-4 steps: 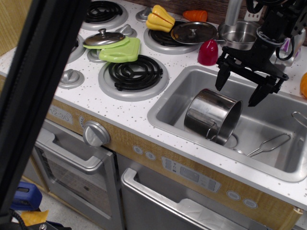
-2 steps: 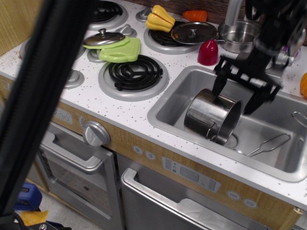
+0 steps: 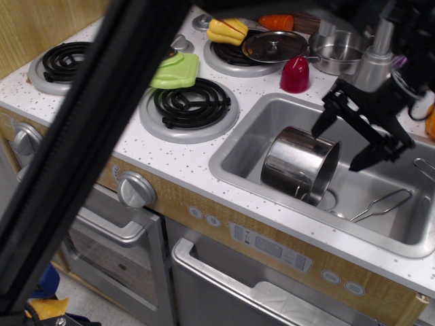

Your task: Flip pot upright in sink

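One shiny stainless-steel cylindrical pot lies tipped on its side in the large silver-grey metal sink, its mouth facing right and partly hidden. Just above it hangs the black gripper, fingers spread wide, holding nothing. A blurred dark bar covers the left white speckled countertop.

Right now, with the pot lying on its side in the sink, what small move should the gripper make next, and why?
Probably lower the gripper toward the rim of the pot. The pot lies on its side in the sink, its mouth facing right toward the arm, and the fingers stand open above that rim, gripping nothing.
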Robot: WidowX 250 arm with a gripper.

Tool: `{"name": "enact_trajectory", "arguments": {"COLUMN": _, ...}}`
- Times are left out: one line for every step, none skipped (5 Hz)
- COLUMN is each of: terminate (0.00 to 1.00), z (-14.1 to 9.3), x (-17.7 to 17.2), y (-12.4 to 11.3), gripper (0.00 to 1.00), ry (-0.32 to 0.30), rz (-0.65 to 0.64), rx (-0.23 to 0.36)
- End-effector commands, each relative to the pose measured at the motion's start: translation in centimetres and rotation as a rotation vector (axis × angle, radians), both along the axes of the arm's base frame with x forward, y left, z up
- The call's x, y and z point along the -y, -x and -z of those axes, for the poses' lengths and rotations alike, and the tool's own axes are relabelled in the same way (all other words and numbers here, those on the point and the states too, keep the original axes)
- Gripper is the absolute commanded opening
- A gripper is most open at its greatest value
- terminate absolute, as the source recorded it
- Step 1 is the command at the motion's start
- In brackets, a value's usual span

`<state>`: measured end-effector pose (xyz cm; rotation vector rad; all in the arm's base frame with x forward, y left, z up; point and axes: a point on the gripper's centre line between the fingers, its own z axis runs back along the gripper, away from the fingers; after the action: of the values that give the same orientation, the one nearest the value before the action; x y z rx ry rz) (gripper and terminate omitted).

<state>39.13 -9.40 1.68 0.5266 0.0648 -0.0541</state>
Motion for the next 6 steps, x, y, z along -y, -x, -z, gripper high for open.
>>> {"name": "enact_trajectory", "arguments": {"terminate": 0.00, "z": -1.7, "x": -0.4, "y": -1.1, "gripper": 1.00, "ry": -0.149, "rz": 0.030, "rx": 0.103}}
{"name": "enact_trajectory", "arguments": {"terminate": 0.00, "z": -1.1, "x": -1.2, "y": -1.2, "gripper": 1.00, "ry": -0.172, "rz": 0.057, "rx": 0.105}}
{"name": "enact_trajectory", "arguments": {"terminate": 0.00, "z": -0.9, "x": -2.5, "y": -1.4, "gripper": 1.00, "ry": -0.196, "rz": 0.070, "rx": 0.107}}
{"name": "enact_trajectory", "arguments": {"terminate": 0.00, "z": -0.7, "x": -3.2, "y": -1.5, "gripper": 0.00, "ry": -0.201, "rz": 0.069, "rx": 0.107}}
{"name": "enact_trajectory", "arguments": {"terminate": 0.00, "z": -0.7, "x": -3.9, "y": -1.4, "gripper": 0.00, "ry": -0.112, "rz": 0.063, "rx": 0.107}}
{"name": "enact_trajectory", "arguments": {"terminate": 0.00, "z": -0.9, "x": -5.4, "y": -1.5, "gripper": 0.00, "ry": 0.056, "rz": 0.070, "rx": 0.128}}
